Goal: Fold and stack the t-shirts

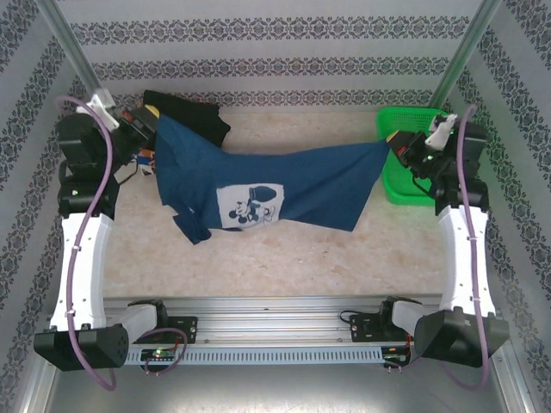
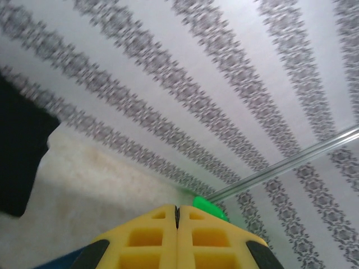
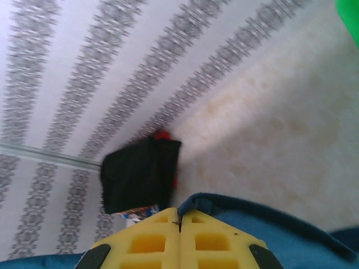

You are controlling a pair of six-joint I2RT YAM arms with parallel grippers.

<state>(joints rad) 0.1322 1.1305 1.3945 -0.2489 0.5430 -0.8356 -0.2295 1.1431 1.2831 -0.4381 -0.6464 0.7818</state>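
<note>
Navy t-shirt (image 1: 284,185) stretched between my left gripper (image 1: 142,129) and my right gripper (image 1: 398,142).

Both sets of pads pressed together. The right pinches a hem. The left probably pinches the far corner, though its wrist view shows only a sliver of blue. Soft, light, limp cloth that sags between grips, so take it at hems and corners. Dark blue, pale cartoon print (image 1: 248,205) facing up. Black t-shirt (image 1: 194,112) lies just beyond my left gripper.
</note>
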